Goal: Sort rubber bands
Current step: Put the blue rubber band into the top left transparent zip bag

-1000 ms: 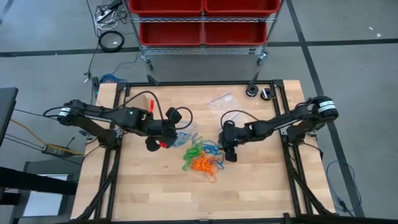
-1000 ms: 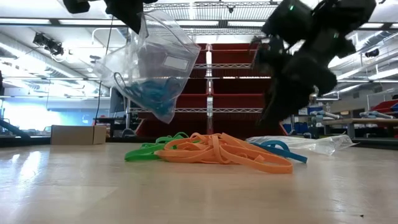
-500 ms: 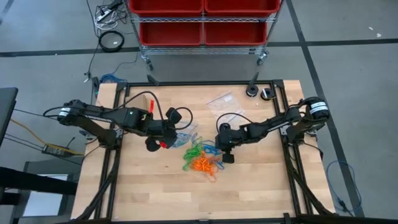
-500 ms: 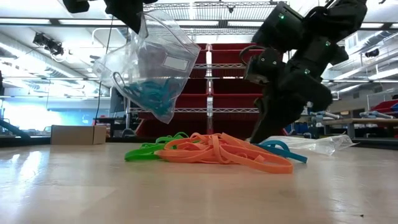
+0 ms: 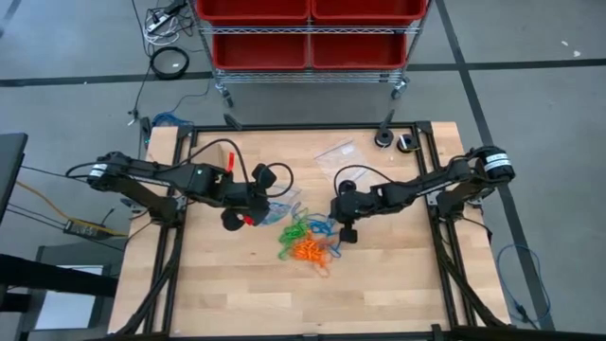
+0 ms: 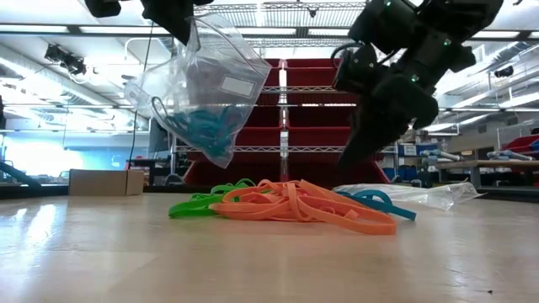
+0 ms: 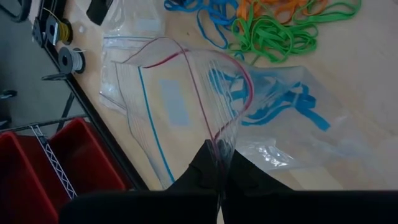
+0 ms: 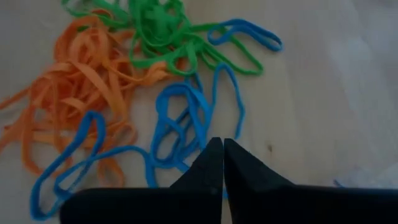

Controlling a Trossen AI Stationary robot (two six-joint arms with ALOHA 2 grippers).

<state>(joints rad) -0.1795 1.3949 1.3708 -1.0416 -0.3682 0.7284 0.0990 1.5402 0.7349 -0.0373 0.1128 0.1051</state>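
A tangle of orange (image 8: 87, 81), green (image 8: 161, 31) and blue (image 8: 186, 118) rubber bands lies mid-table (image 5: 308, 242). My left gripper (image 5: 252, 203) hangs left of the pile, shut on a clear zip bag (image 6: 206, 93) with blue bands at its bottom. My right gripper (image 5: 333, 216) is shut and slants down over the blue loops at the pile's right side, its tips (image 6: 349, 156) above the bands. My left gripper pinches the bag's top edge at its mouth (image 7: 217, 146) between its two fingers, coming from above. The bag hangs below the fingers, mouth gaping, tilted and clear of the table. My right gripper has a blue strand (image 8: 183, 163) running in beside its shut fingers; I cannot tell whether it touches it.
An empty clear zip bag (image 5: 333, 153) lies toward the far edge. A tan cardboard box (image 6: 105, 181) sits at the far left. Small spools (image 5: 396, 140) stand at the far right corner. A cart with red bins (image 5: 308, 33) stands beyond the table.
My right gripper dipped down and left onto the blue bands at the pile's right side, shut there, then rose a little. The pile and the hanging bag stay as they were.
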